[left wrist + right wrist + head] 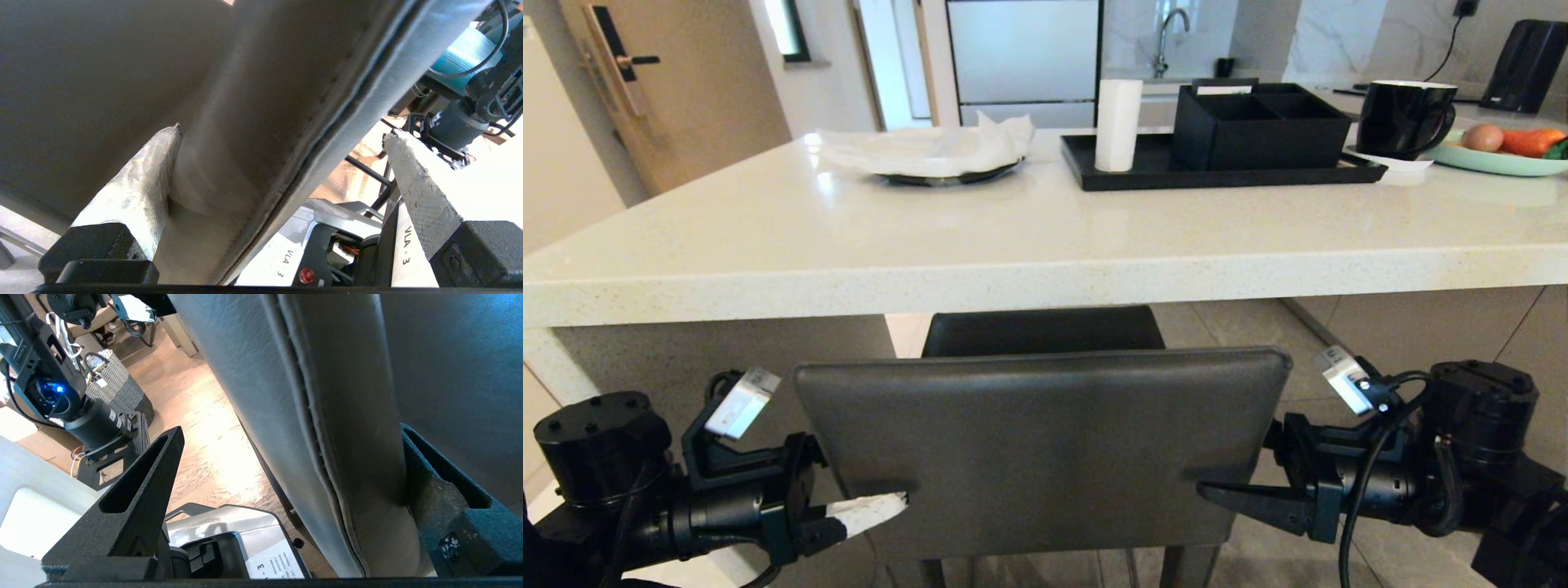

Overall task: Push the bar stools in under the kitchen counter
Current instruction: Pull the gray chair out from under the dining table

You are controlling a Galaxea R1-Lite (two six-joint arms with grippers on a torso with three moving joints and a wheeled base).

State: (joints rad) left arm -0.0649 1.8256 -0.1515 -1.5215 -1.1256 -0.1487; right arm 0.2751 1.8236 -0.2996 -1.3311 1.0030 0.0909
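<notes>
The dark grey leather bar stool [1042, 441] stands in front of me with its square back toward me, and its seat [1042, 331] reaches under the white kitchen counter [1013, 269]. My left gripper [890, 502] is open at the back's left side. The back's edge [310, 134] stands between the jaws: one white finger [135, 188] lies against the leather and the other [416, 183] stands free. My right gripper [1209, 490] is open at the right side. One of its black fingers [425, 486] presses the leather [355, 416] and the other [139, 498] is clear. A teal stool [461, 53] shows partly beyond.
The counter carries a black tray [1094, 175] with a white roll [1117, 124] and a black box [1258, 126]. A cloth-covered plate [931, 151], a black mug [1401, 118] and a green plate [1503, 162] of food are also there. The white slab leg [686, 359] stands left of the stool. A woven basket [114, 388] sits on the floor behind.
</notes>
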